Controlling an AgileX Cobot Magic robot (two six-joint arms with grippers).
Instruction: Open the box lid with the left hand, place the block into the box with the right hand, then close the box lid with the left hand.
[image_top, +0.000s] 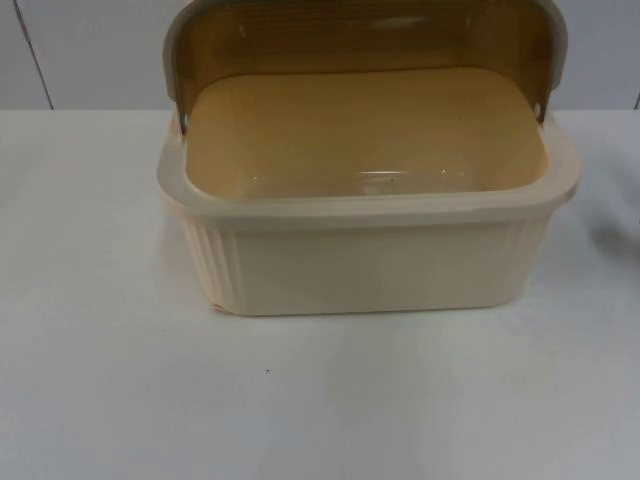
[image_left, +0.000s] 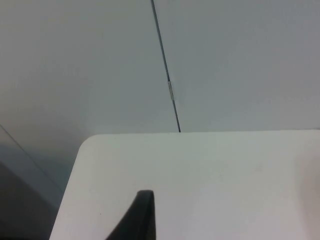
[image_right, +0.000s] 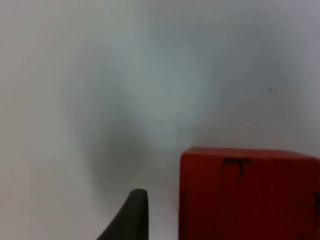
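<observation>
No text, label, brand, number or sign can be read on anything. The cream box and its amber lid are seen to be unmarked. On the red block only a few dark scuff marks are found, and no letters or figures can be made out in them.

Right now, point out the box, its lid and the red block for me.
box (image_top: 370, 270), top view, on its cream front wall.
lid (image_top: 365, 40), top view, on the raised amber panel behind the opening.
red block (image_right: 250, 200), right wrist view, on its front face.
</observation>
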